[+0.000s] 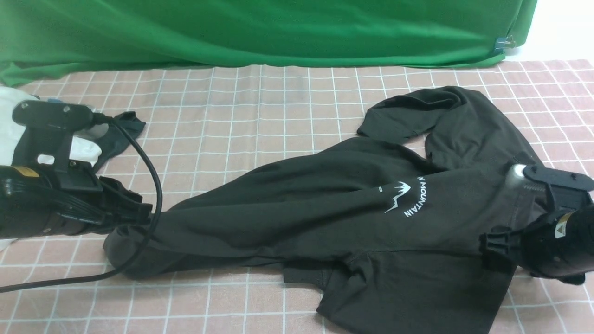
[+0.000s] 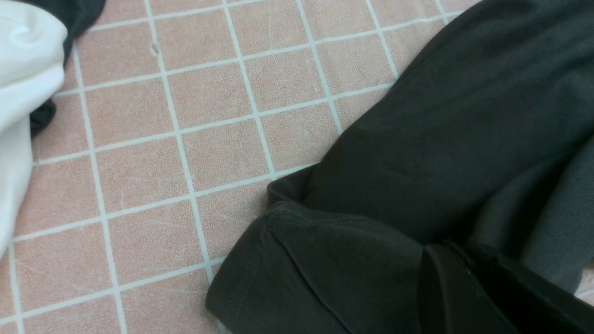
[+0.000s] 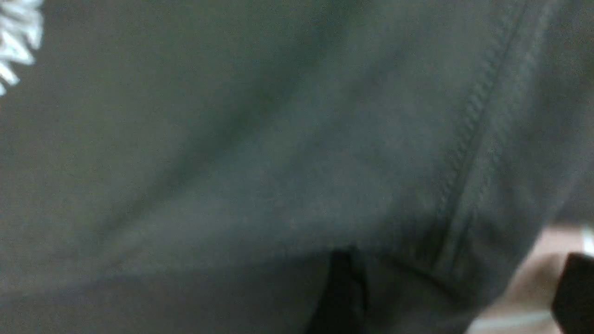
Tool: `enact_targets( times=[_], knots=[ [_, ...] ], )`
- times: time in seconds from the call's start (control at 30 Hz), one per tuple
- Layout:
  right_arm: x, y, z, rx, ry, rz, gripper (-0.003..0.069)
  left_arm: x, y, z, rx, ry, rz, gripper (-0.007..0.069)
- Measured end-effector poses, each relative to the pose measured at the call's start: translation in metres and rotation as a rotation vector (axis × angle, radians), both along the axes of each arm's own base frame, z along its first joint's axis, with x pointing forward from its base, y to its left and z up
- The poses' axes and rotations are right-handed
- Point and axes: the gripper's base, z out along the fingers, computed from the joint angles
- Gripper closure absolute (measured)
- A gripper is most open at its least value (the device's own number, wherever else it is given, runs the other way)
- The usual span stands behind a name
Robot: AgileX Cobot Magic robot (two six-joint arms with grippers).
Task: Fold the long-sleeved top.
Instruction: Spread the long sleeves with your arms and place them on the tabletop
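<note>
Where the long-sleeved top (image 1: 352, 218) sprawls across the checked tabletop (image 1: 260, 116), we see left jaws pinched on its bottom hem; right jaws spread wide over a stitched seam

White capitals reading "MOUNTAIN" (image 1: 416, 198) run sideways across the black long-sleeved top (image 1: 301, 204). Before them stands a lone "N", the rest of its word lost in a fold. A white peak emblem (image 1: 399, 195) sits beside them. A tiny white mark (image 1: 379, 189), the left arm's yellow sticker (image 1: 25, 171) and the right arm's yellow sticker (image 1: 564, 226) are illegible.
</note>
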Motion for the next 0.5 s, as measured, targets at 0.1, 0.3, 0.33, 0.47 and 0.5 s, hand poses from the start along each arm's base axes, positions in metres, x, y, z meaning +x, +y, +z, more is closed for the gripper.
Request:
enact_targets(
  times=[0.1, 0.3, 0.33, 0.47, 0.5],
  knots=[
    [0.003, 0.001, -0.002, 0.007, -0.013, -0.005, 0.0076, 0.000, 0.000, 0.000, 0.000, 0.000, 0.000, 0.0604],
    [0.005, 0.012, -0.003, 0.002, -0.043, 0.056, 0.0233, 0.000, 0.000, 0.000, 0.000, 0.000, 0.000, 0.0604],
    [0.005, 0.015, -0.003, 0.004, -0.047, 0.065, 0.0277, 0.000, 0.000, 0.000, 0.000, 0.000, 0.000, 0.0604],
    [0.004, 0.028, -0.004, 0.007, -0.070, 0.130, 0.0477, 0.000, 0.000, 0.000, 0.000, 0.000, 0.000, 0.0604],
    [0.003, 0.029, -0.003, 0.004, -0.070, 0.145, 0.0503, 0.000, 0.000, 0.000, 0.000, 0.000, 0.000, 0.0604]
  ],
)
